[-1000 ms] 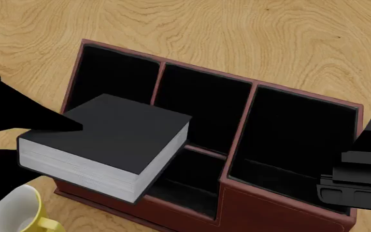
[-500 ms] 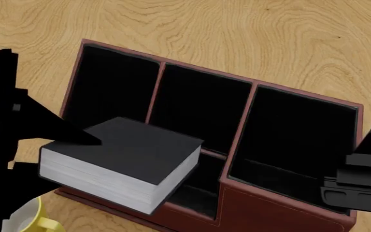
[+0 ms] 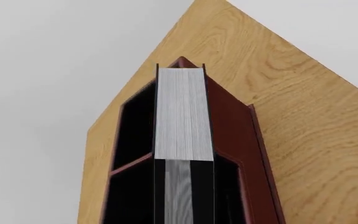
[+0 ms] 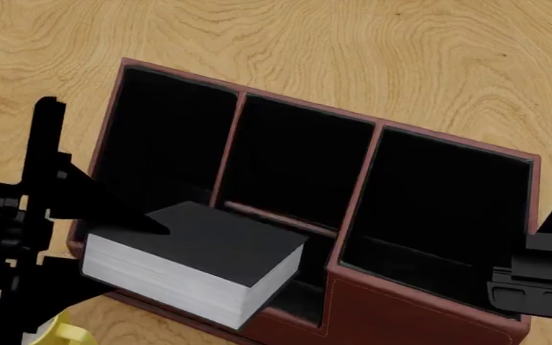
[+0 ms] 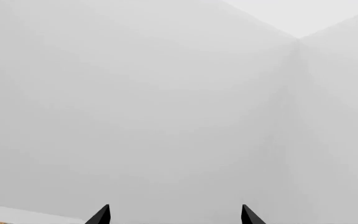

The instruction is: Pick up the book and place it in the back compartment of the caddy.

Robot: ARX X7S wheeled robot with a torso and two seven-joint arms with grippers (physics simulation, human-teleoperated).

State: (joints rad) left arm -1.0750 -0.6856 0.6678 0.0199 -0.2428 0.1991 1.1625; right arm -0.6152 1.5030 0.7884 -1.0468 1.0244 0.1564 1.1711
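Both arms are in my view: my left gripper [image 4: 127,219] has its fingers closed on the book [image 4: 199,266], flat above the near-left corner of the caddy [image 4: 420,316]; my right gripper [image 5: 175,214] has its fingers apart, holding nothing.

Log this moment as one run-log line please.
stage: carrying | left gripper: shut on book | book: flat, over caddy near end, not in back compartment | right gripper: open, idle
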